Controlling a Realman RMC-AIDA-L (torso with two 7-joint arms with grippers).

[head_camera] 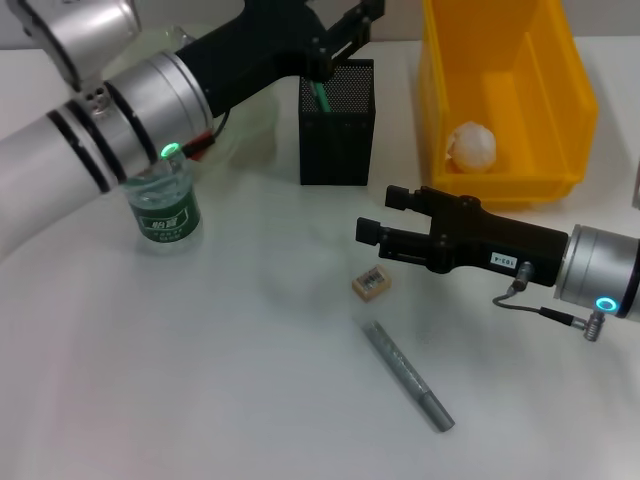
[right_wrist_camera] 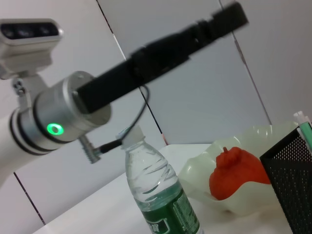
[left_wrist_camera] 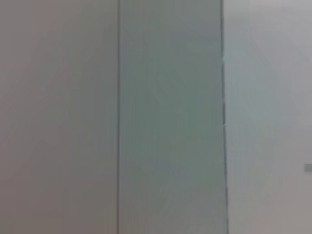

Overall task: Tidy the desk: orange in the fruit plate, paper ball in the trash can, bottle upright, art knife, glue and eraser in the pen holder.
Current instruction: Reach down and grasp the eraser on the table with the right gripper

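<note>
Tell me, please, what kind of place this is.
Probably an office-style desk set up for robot testing: a white tabletop with a square black mesh pen holder, a bright yellow plastic trash can, and a small beige rectangular eraser.

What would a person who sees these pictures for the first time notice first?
First comes the big bright yellow plastic trash can at the back right, with a white crumpled paper ball inside. Next is the left claw, above the square black mesh pen holder, where a mint-green art knife stands. In front, the right claw hovers by a tiny beige eraser and a grey glue stick.
</note>
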